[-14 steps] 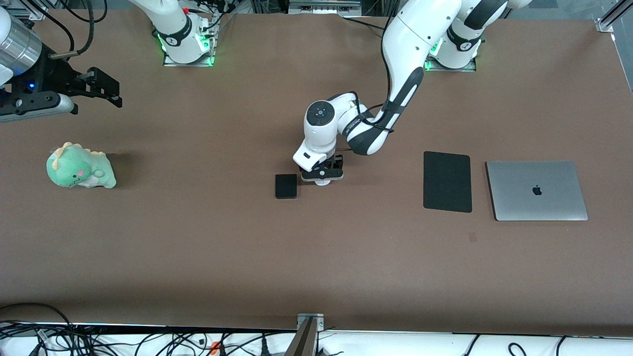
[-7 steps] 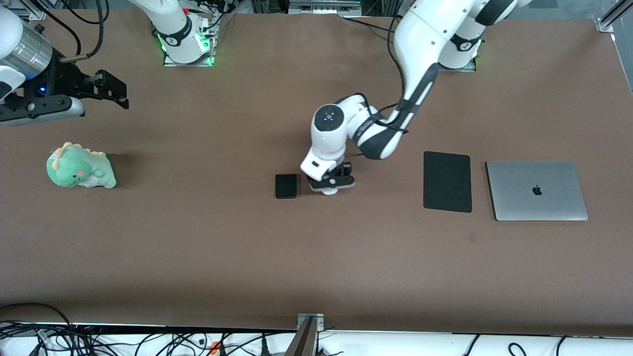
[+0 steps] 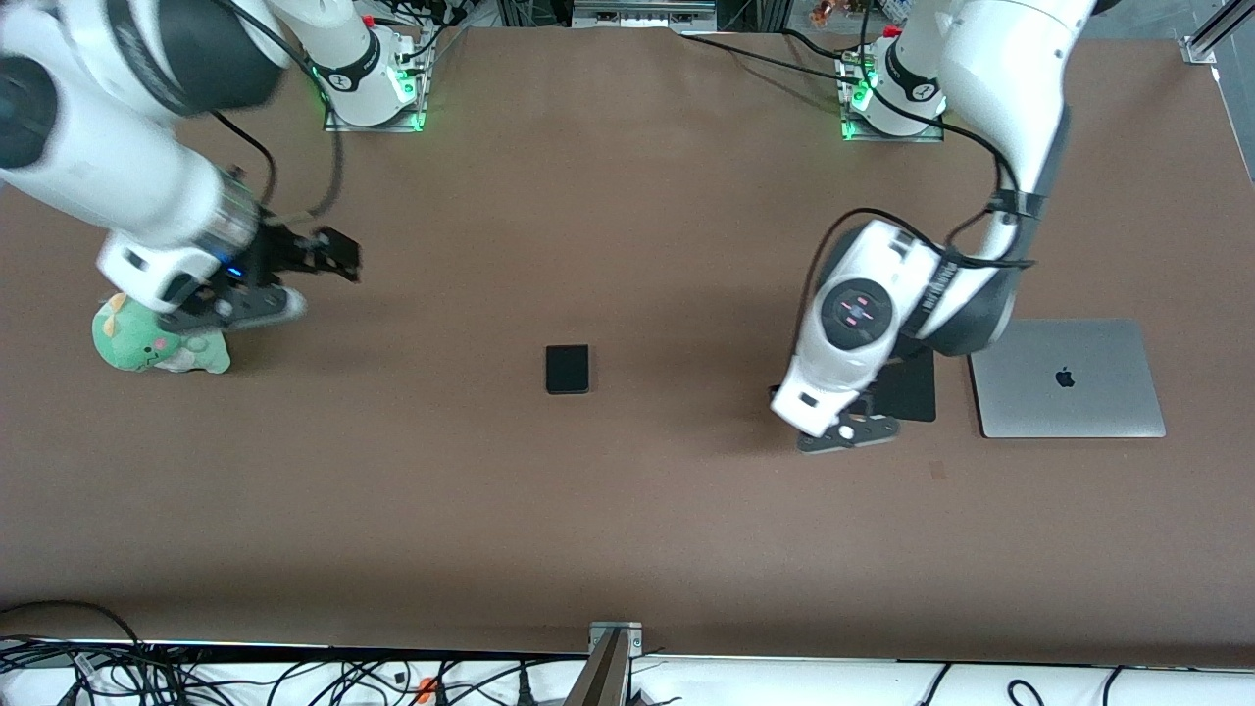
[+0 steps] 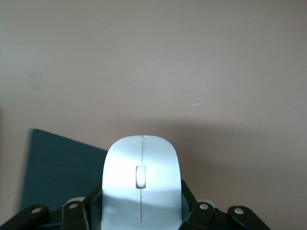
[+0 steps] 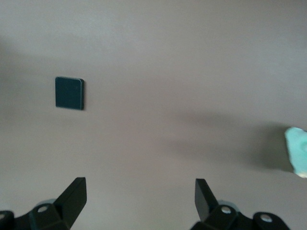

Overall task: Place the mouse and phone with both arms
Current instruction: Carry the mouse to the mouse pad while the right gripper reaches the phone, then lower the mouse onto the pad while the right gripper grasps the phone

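White mouse point(image 4: 142, 184) clamped in left pincer point(image 3: 845, 431), up in air over edge of black pad point(image 3: 907, 392), beside grey laptop point(image 3: 1067, 378). Black phone point(image 3: 568, 369) lies flat mid-surface point(image 3: 627, 510), well apart from both arms. Right pincer point(image 3: 294, 270) hangs wide and holding nothing, over surface beside green plush dinosaur point(image 3: 147, 348).
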{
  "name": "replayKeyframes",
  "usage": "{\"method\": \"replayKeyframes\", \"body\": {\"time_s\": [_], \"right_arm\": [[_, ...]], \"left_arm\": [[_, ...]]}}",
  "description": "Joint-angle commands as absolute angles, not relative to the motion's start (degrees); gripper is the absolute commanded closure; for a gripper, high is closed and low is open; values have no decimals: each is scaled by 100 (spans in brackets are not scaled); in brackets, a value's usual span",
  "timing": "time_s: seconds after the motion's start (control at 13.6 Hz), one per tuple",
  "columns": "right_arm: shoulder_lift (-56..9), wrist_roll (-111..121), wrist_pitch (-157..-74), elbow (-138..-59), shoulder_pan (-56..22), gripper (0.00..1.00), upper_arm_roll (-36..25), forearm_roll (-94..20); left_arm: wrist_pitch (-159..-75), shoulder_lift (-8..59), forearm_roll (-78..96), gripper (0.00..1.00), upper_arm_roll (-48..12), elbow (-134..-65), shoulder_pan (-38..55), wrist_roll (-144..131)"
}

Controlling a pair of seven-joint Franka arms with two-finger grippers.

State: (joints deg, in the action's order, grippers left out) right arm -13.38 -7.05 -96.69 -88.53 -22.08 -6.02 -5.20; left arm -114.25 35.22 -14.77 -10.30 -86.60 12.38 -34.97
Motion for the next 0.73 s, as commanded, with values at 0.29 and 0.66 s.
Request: {"method": "replayKeyframes", "body": {"time_s": [0.29,0.66], "right_arm": [[-3206,-2371,-11949,-8745,-3426,0,-633,-606],[-4060,-2654,-13139,-8745,-3876,0,-633,-536]], "left_arm": [[-11405,3262,-1187,69,-1396,-9919,-428,-346],[-13323,2522,-1195,66,-1529,-11865,-808,-316]]}}
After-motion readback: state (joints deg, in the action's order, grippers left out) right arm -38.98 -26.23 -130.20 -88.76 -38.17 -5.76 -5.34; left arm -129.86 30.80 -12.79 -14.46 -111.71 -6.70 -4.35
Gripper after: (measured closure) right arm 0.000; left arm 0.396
